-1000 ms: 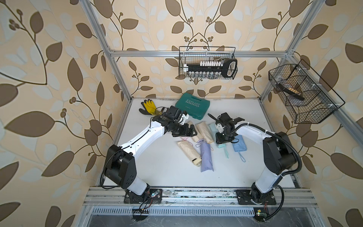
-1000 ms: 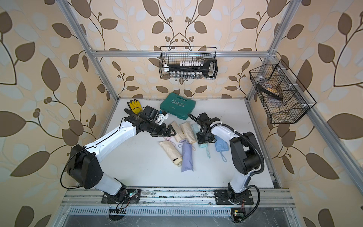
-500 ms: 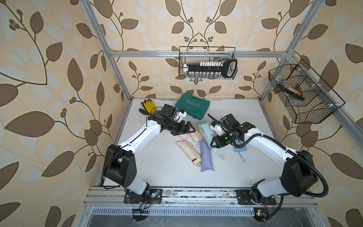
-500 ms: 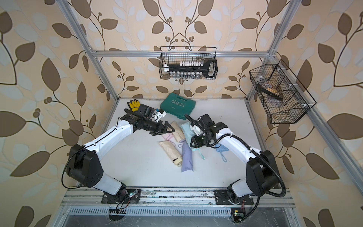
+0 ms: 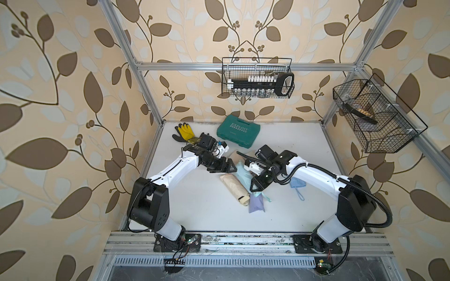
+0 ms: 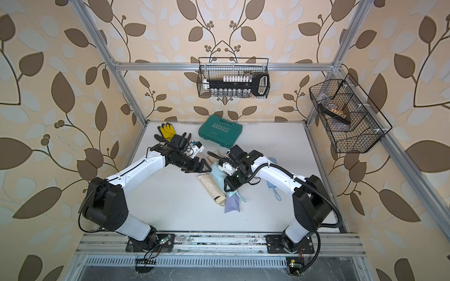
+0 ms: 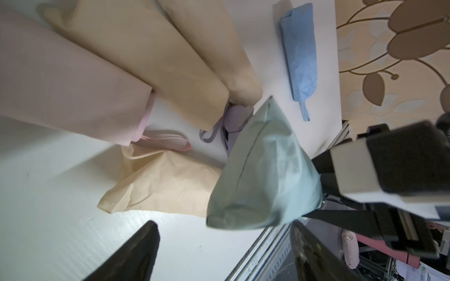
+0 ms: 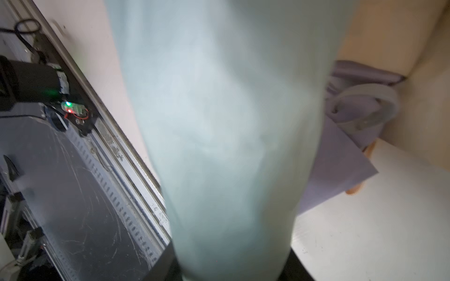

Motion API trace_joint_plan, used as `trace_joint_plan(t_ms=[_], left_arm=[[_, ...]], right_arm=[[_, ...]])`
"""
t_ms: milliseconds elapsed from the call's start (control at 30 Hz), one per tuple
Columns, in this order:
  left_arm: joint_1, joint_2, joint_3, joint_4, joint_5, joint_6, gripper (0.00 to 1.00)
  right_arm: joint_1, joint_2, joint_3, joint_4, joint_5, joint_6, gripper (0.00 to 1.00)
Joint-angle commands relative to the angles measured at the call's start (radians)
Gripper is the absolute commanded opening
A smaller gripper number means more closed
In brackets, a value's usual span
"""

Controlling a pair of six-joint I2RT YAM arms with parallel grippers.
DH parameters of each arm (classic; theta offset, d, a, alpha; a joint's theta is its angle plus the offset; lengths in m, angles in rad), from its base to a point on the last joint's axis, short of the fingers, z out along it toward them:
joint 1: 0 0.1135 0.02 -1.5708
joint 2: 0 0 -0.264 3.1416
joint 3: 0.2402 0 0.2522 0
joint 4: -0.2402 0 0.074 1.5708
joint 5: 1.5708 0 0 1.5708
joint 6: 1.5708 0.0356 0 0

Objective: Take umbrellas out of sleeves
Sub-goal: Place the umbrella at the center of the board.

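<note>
Fabric bundles [image 7: 155, 60], seemingly seven: three cream, one mint bundle [image 7: 263, 175].

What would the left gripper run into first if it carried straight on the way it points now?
Most likely the mint sleeve: its near end lies just ahead of the open left gripper, while the right gripper grips it farther along. Nothing shows in between, though depth is unclear.

Two baskets [image 5: 227, 73] [image 5: 389, 136], one case [image 5: 238, 131], one blue sleeve [image 5: 297, 182]
</note>
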Motion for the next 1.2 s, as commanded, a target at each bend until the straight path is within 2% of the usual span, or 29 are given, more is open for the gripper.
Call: trace_joint_plan(t_ms=[0,100,233,467,600,667,733,933,1033,1167], left_arm=[[0.01,-0.019,-0.029,-0.014,-0.067,0.026,0.85],[0.011,-0.017,-0.061,-0.008,-0.115,0.005,0.85],[0.013,0.01,-0.105,0.017,-0.107,-0.012,0.85],[0.014,0.054,-0.109,0.079,-0.09,-0.047,0.85],[0.014,0.079,-0.077,0.096,-0.075,-0.051,0.85],[0.014,0.095,-0.058,0.096,-0.074,-0.045,0.85],[0.014,0.112,-0.026,0.084,-0.073,-0.034,0.85],[0.014,0.141,0.047,0.063,-0.065,-0.01,0.85],[0.014,0.176,0.083,0.046,-0.052,0.0,0.84],[0.013,0.185,0.106,0.037,-0.053,0.005,0.83]], right_arm=[[0.045,0.043,0.042,-0.051,0.076,-0.064,0.27],[0.061,0.074,0.052,-0.041,0.124,-0.076,0.27],[0.071,0.103,0.072,-0.039,0.169,-0.101,0.32],[0.075,0.075,0.067,-0.037,0.21,-0.093,0.61],[0.052,-0.012,0.055,-0.036,0.229,0.002,0.76],[0.015,-0.069,0.051,-0.034,0.195,0.107,0.77],[-0.067,-0.142,0.029,-0.027,0.1,0.259,0.77],[-0.155,-0.388,-0.193,0.174,-0.166,0.653,0.73],[-0.158,-0.456,-0.302,0.275,-0.237,0.772,0.7],[-0.159,-0.502,-0.389,0.275,-0.256,0.806,0.65]])
